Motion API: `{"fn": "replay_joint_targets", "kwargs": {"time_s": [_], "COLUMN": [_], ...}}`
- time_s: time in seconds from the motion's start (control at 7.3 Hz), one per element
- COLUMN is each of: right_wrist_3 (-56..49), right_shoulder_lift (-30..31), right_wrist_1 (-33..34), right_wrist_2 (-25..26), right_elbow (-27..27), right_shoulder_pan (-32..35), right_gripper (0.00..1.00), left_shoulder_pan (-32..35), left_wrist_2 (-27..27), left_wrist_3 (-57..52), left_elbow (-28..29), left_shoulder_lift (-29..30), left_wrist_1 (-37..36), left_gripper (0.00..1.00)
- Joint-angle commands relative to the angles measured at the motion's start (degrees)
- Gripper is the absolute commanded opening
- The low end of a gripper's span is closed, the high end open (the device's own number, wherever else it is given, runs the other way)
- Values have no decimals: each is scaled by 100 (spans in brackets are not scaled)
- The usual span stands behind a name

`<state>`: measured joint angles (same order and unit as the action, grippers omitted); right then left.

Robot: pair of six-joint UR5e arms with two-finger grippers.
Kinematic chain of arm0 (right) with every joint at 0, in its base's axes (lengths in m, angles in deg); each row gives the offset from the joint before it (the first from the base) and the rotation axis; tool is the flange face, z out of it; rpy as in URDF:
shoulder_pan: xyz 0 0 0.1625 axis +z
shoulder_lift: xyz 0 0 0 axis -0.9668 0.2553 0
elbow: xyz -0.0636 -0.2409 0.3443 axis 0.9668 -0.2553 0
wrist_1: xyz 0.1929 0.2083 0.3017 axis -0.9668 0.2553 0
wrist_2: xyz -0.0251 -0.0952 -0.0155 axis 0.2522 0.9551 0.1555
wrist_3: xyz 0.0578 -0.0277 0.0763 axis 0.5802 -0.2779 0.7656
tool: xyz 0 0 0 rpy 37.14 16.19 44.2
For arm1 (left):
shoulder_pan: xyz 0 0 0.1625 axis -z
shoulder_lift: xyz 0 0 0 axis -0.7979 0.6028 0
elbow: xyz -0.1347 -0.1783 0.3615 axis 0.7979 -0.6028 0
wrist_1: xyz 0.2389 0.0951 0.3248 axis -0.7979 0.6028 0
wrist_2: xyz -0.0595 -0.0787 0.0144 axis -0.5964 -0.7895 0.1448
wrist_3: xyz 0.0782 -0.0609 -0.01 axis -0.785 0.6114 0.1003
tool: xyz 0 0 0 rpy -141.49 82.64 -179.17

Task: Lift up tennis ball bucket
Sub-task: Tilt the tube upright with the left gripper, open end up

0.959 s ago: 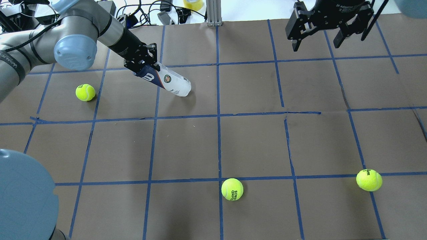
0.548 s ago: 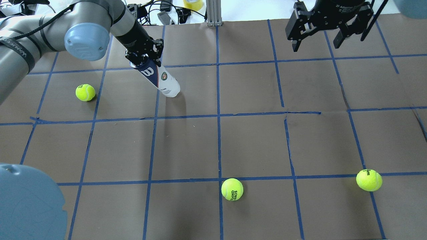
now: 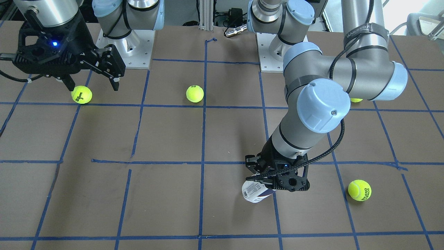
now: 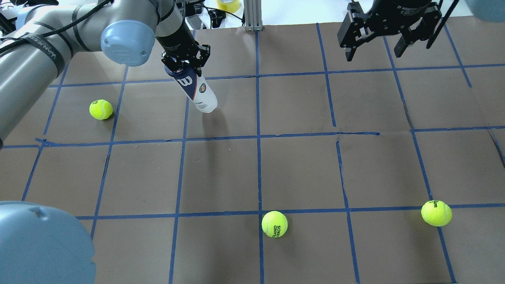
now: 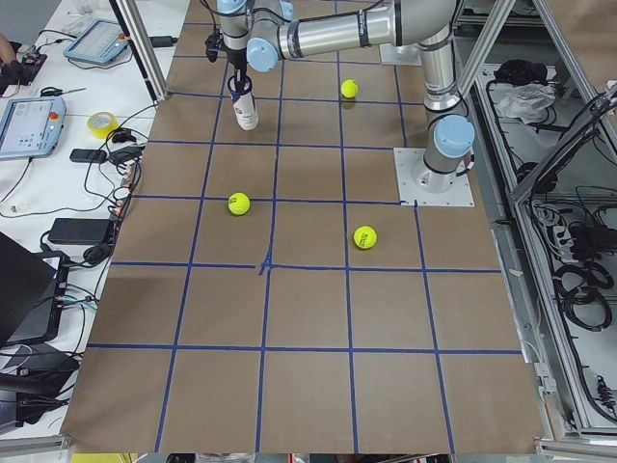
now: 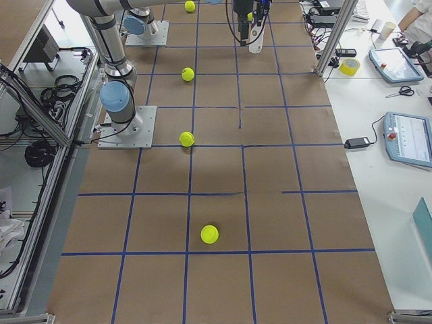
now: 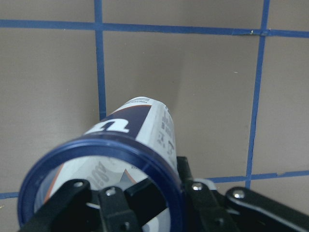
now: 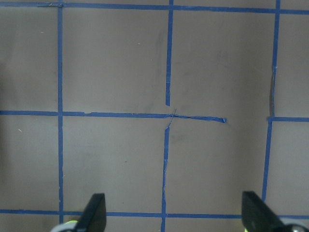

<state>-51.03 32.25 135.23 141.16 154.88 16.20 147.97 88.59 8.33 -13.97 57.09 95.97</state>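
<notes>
One step in hand: lifting. Front-facing: left gripper (image 3: 273, 182) clamped on rim of tennis ball bucket (image 3: 254, 193), tilted, base low, clearance unclear. Overhead: bucket far, left of centre; right gripper (image 4: 374, 52) spread, idle, well apart. Next, likely opening left gripper, releasing bucket. Sides: brown table (image 5: 308, 386) gridded in blue tape; teach pendants (image 6: 408, 138), cables alongside.

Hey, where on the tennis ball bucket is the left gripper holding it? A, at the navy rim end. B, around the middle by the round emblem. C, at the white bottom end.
A: the left gripper grips the tennis ball bucket at its open navy rim, and the rest of the bucket slants down clear of the gripper.
</notes>
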Motion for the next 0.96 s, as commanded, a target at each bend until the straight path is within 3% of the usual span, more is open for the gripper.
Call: {"fn": "replay_joint_targets", "kwargs": {"time_s": [0.0, 0.14, 0.27, 0.55, 0.82], "right_wrist_3": [0, -9, 0, -9, -9], "right_shoulder_lift": [4, -5, 3, -5, -14], "right_wrist_1": [-8, -8, -8, -8, -8], "right_wrist_2": [0, 0, 0, 0, 0], "right_elbow": [0, 0, 9, 9, 9], "right_shoulder_pan": [0, 0, 0, 0, 0], "right_gripper": [100, 100, 100, 100, 100], "left_shoulder_pan": [67, 85, 85, 111, 120], "left_wrist_2": [11, 72, 90, 11, 2], "left_wrist_3": [98, 220, 343, 361, 370], "left_elbow": [-11, -11, -37, -37, -11], "left_shoulder_lift": [160, 152, 152, 100, -49], "left_wrist_1": [-269, -278, -339, -313, -200], "left_gripper": [0, 0, 63, 100, 100]}}
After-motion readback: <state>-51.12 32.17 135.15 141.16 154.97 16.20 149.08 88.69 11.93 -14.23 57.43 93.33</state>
